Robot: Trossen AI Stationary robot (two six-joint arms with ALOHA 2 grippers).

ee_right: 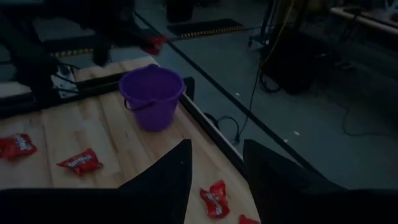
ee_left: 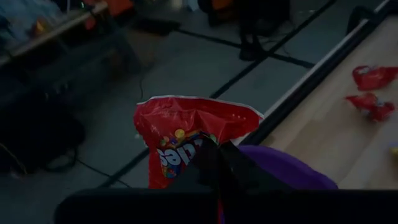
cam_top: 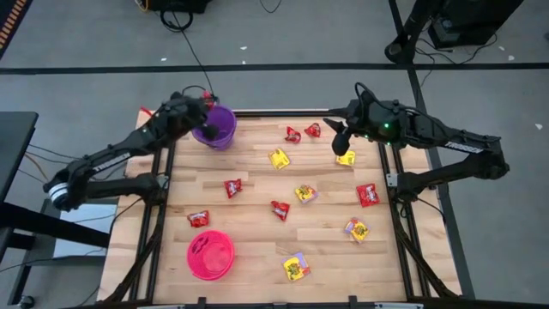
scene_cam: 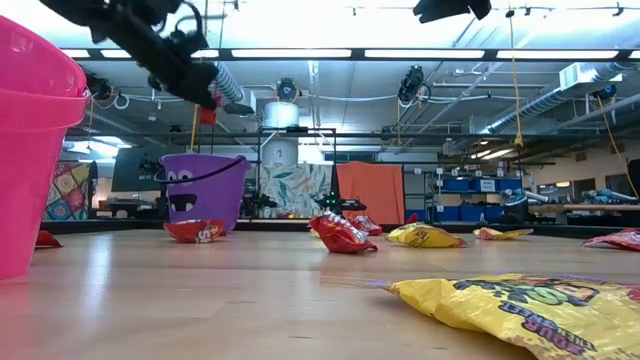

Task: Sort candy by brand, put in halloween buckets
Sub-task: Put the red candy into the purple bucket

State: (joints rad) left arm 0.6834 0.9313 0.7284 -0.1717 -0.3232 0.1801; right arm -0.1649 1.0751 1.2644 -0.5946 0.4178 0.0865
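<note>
A: The fingers of the left gripper (ee_left: 214, 163) are closed on a red packet (ee_left: 180, 138) and hold it by its lower edge, above the purple bucket (cam_top: 219, 126) at the far left corner of the bench (cam_top: 257, 245). Most of the packet stands free above the fingers, and it is crumpled.

B: And the right gripper (ee_right: 216, 167)?

A: Its fingers stand apart, with nothing between them. It hangs over the far right part of the bench, near a yellow packet (cam_top: 346, 158) and two red packets (cam_top: 303, 133).

B: How will such candy handle, do you think?

A: I judge it light and soft. The wrapper is thin and shiny, so it may slip, and it bends when it is pinched. It is not fragile. A flat packet lies low on the wood, so I would take it at a raised, crinkled end and not at the flat middle.

B: Where is the rest?

A: Red and yellow packets lie scattered over the middle and the right of the bench, most of them well apart from each other. The pink bucket (cam_top: 211, 255) stands at the near left, with one red packet (cam_top: 198, 219) just beside it on the far side.

B: Any risk?

A: A loose hold on the edge could let the packet fall beside the bucket and not in it.
</note>
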